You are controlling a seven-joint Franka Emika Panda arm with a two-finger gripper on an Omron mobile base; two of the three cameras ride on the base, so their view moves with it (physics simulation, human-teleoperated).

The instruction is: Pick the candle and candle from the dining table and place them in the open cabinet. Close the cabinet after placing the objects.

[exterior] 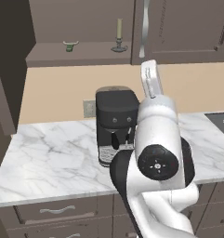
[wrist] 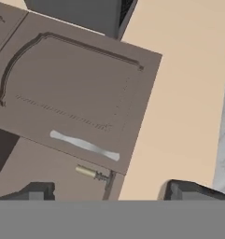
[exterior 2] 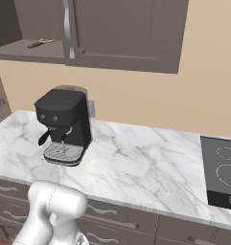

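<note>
Closing the open cabinet [exterior: 81,51] looks like the step in hand: one candle [exterior: 119,30] stands on its shelf. The hand [wrist: 109,189], fingers spread and empty, faces the shut door's silver handle [wrist: 84,145]; push squarely on the open door at the left so that door swings shut

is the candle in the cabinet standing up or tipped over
Upright. The candle stands straight on its dark dish base on the open cabinet shelf, right of a small green object.

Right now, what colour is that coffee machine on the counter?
The coffee machine is black with a silvery drip tray, clearest in the right base view.
</note>
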